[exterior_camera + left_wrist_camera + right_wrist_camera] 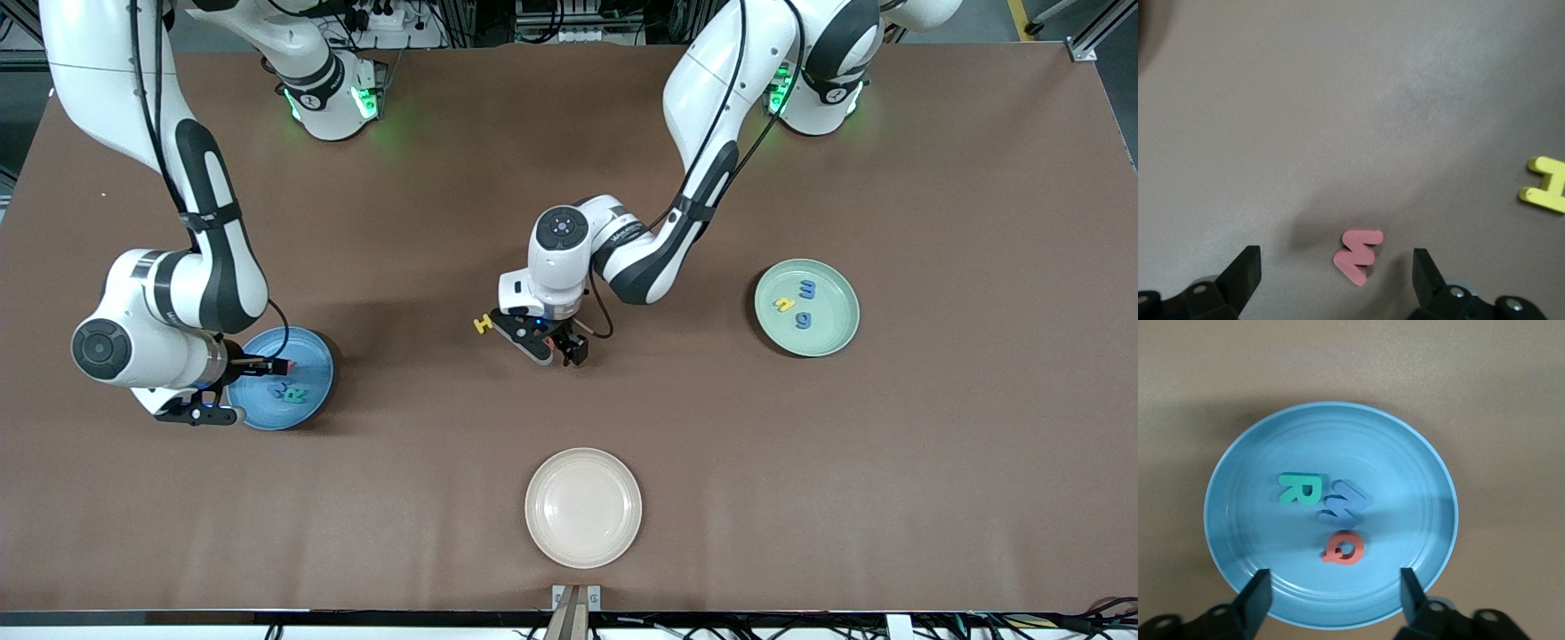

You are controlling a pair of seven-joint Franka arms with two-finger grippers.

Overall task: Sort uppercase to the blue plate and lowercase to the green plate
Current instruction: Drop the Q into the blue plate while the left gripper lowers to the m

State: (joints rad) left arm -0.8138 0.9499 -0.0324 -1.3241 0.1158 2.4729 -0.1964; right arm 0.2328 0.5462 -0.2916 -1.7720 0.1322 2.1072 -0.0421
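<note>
I see the right tool [1331, 597] spread open over the blue plate [1238, 540] at frame's lower left, holding R [1300, 489], M [1342, 503], Q [1344, 547]. The left tool [1337, 280] gapes over the red w [1359, 254] at centre, yellow H [483, 324] beside it on bare bench [889, 489].

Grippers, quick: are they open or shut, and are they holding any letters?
Left gripper: open, empty, over the red w.
Right gripper: open, empty, over the blue plate.
</note>
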